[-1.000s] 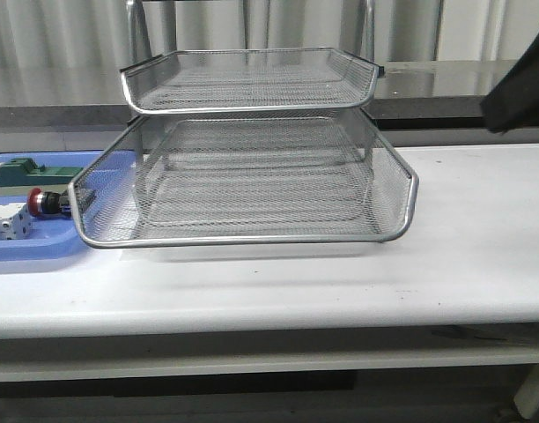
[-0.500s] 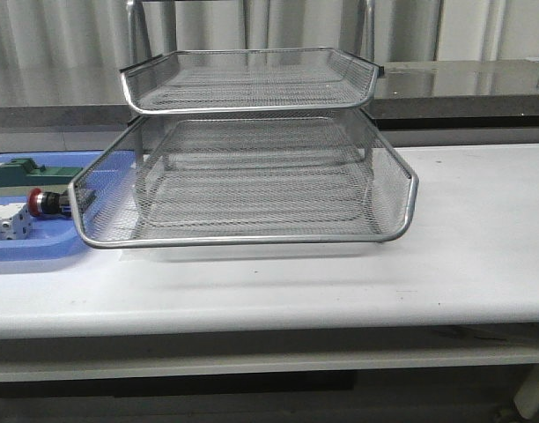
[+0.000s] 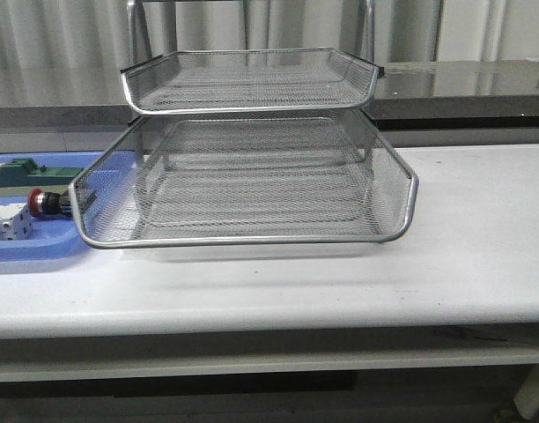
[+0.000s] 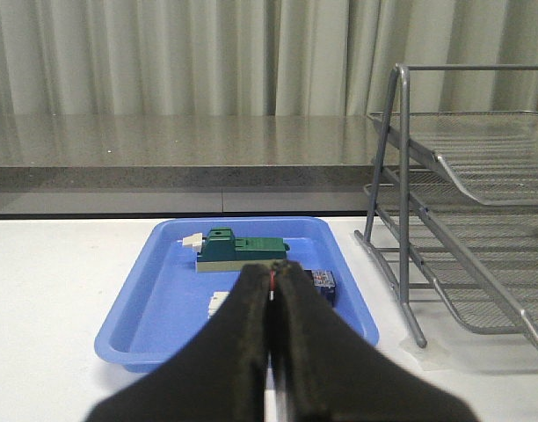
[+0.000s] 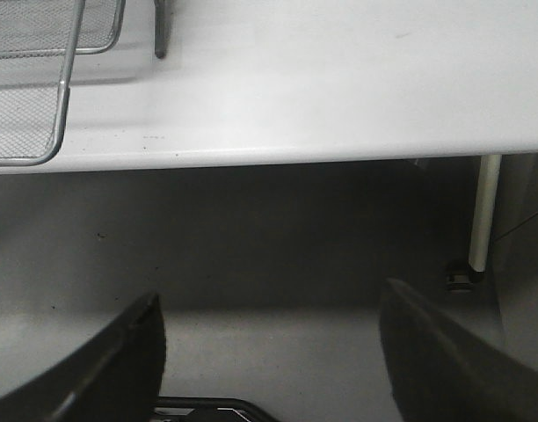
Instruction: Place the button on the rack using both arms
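Observation:
The button (image 3: 42, 202), with its red cap, lies on its side in the blue tray (image 3: 32, 253) at the table's left end, beside the rack (image 3: 252, 239). Neither gripper shows in the front view. In the left wrist view my left gripper (image 4: 271, 274) is shut and empty, back from the tray. Its fingers hide most of the button; only the blue block body (image 4: 323, 283) and a red sliver show. The rack's leg (image 4: 382, 158) stands beside the tray. My right gripper (image 5: 271, 294) is open and empty, off the table's front edge and above it.
The tray also holds a green block (image 3: 32, 172) and a white block (image 3: 10, 226); both show in the left wrist view, green (image 4: 243, 251) and white (image 4: 218, 303). A corner of the rack's rim (image 5: 65, 97) and the table's front edge (image 5: 295, 154) show in the right wrist view.
A dark shape at the front view's upper right edge earlier has gone out of view. The rack, the tray and the button have not moved.

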You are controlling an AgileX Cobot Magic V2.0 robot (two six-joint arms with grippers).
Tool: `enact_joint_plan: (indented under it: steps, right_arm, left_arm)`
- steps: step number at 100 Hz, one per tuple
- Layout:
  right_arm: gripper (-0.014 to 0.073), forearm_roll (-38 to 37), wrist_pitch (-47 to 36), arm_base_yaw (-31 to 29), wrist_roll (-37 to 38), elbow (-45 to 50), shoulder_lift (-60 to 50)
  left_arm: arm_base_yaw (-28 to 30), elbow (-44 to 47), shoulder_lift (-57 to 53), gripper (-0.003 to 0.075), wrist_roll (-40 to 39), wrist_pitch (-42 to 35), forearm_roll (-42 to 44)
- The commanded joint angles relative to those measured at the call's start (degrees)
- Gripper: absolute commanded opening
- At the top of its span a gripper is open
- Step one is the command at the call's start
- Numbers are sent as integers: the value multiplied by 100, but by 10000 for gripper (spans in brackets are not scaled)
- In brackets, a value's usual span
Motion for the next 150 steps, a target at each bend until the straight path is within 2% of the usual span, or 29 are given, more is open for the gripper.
enact_joint_plan:
  steps: [1,22,29,36,55,67,108,136,150]
  right_arm:
    - [519,-95,-349,-26,-7,-206,10]
    - [518,-95,-481,-26,-7,-206,10]
    - [483,-95,-509,-26,-7,-206,10]
    - [395,-95,-548,-26,-7,-206,10]
    - [64,-95,-542,-26,-7,-206,10]
    - [-74,-95,-542,-26,-7,-206,10]
    - [-67,-95,-542,-26,-12,-206,10]
    - [-67,-95,-542,-26,-12,-206,10]
    - [-67,-95,-542,-26,-12,-206,10]
  left_arm:
    - [-41,272,-199,-20,-48,-473,-29]
    - [-41,272,-199,-20,-48,-473,-29]
    - [-41,272,-199,-20,-48,-473,-29]
    - [-41,272,-199,-20,-48,-473,-29]
    - [-41,272,-199,-20,-48,-473,-29]
    - [-41,272,-199,-20,-48,-473,-29]
    - [-41,272,-199,-20,-48,-473,-29]
    - [-41,158,-189,-20,-48,-839,-39]
    - [-41,-203,-8,-20,-48,-458,-209]
